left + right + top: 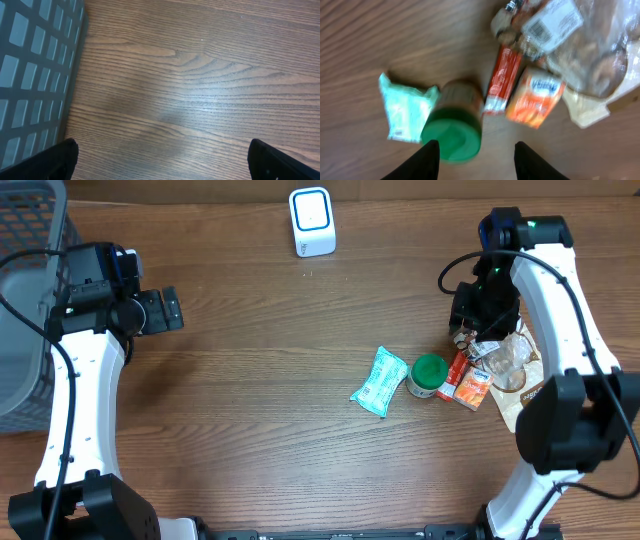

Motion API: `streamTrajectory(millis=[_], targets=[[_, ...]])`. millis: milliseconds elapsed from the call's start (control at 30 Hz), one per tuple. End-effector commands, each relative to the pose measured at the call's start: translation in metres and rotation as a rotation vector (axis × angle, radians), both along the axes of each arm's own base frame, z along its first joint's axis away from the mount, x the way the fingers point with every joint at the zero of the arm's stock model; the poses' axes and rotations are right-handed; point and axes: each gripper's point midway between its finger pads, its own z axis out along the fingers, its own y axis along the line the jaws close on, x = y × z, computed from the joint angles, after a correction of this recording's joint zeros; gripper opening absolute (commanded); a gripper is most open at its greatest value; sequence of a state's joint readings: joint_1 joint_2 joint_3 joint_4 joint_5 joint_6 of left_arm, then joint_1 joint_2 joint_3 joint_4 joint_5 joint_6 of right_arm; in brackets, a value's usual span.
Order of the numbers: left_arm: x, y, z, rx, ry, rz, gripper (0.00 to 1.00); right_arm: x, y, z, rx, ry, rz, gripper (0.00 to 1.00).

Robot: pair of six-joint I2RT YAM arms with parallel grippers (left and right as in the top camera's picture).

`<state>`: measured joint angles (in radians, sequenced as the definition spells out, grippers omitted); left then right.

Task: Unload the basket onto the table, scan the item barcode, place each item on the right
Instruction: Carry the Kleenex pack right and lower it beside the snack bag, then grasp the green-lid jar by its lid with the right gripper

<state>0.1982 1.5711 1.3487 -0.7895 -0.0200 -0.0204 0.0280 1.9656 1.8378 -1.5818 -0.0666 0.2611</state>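
The right gripper (476,146) hangs above a cluster of goods. Its two dark fingers (427,159) are parted and part of a green lid shows in the gap, but it grasps nothing. Its wrist view is blurred.

Just beyond one fingertip is a jar (452,132) with a green lid. On the outer side of the jar, touching or nearly touching it, lies a pale green sachet (405,107), flat on the wood.

Ahead of the gap between the fingers a red-and-white stick pack (502,80) runs lengthwise away from the gripper. An orange packet (535,97) lies against it, ahead of the other fingertip.

Farther out on that side is a crumpled clear bag (595,55). It carries a white label (552,22) with a printed barcode facing up, though the bars are too smeared to read. A brown pouch (525,402) lies partly under the bag.

The white scanner (312,222), with a blue ring on its face, stands well apart from this gripper at the far edge of the table. None of the goods is near it.

The left gripper (162,152) is spread fully wide. Its fingertips sit at the two lower corners of its own view and it holds nothing, with plain wood beneath it. A grey lattice basket (30,75) stands close on its outer side, and the scanner and the goods are well apart from it.
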Motion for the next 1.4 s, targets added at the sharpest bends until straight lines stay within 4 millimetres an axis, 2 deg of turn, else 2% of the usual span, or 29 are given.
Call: streamTrajectory(millis=[0, 33, 67, 267, 667, 867, 967, 1100, 1200, 1367], targets=[[0.002, 0.000, 0.001, -0.002, -0.003, 0.007, 1.00, -0.005, 0.016, 0.016, 0.042, -0.038, 0.016, 0.53], [0.002, 0.000, 0.001, -0.002, -0.003, 0.007, 1.00, -0.006, 0.019, 0.016, 0.042, -0.034, 0.021, 0.77], [0.002, 0.000, 0.001, -0.003, -0.003, 0.007, 1.00, -0.010, 0.022, 0.014, 0.039, -0.019, 0.014, 0.79], [0.002, 0.000, 0.001, -0.003, -0.003, 0.007, 1.00, -0.019, 0.030, -0.006, 0.033, 0.028, 0.014, 0.79], [0.002, 0.000, 0.001, -0.003, -0.003, 0.007, 1.00, -0.039, 0.048, -0.065, 0.026, 0.079, 0.076, 0.79], [0.002, 0.000, 0.001, -0.003, -0.003, 0.007, 1.00, -0.044, 0.056, -0.084, 0.025, 0.076, 0.105, 0.79], [0.002, 0.000, 0.001, -0.002, -0.003, 0.007, 1.00, -0.046, 0.056, -0.090, 0.025, 0.076, 0.105, 0.79], [0.002, 0.000, 0.001, -0.003, -0.003, 0.007, 1.00, -0.047, 0.056, -0.091, 0.025, 0.078, 0.107, 0.74], [0.002, 0.000, 0.001, -0.003, -0.003, 0.007, 1.00, -0.045, 0.054, -0.091, 0.014, 0.071, 0.115, 0.63], [0.002, 0.000, 0.001, -0.003, -0.003, 0.007, 1.00, -0.037, 0.051, -0.087, -0.004, 0.041, 0.139, 0.55]])
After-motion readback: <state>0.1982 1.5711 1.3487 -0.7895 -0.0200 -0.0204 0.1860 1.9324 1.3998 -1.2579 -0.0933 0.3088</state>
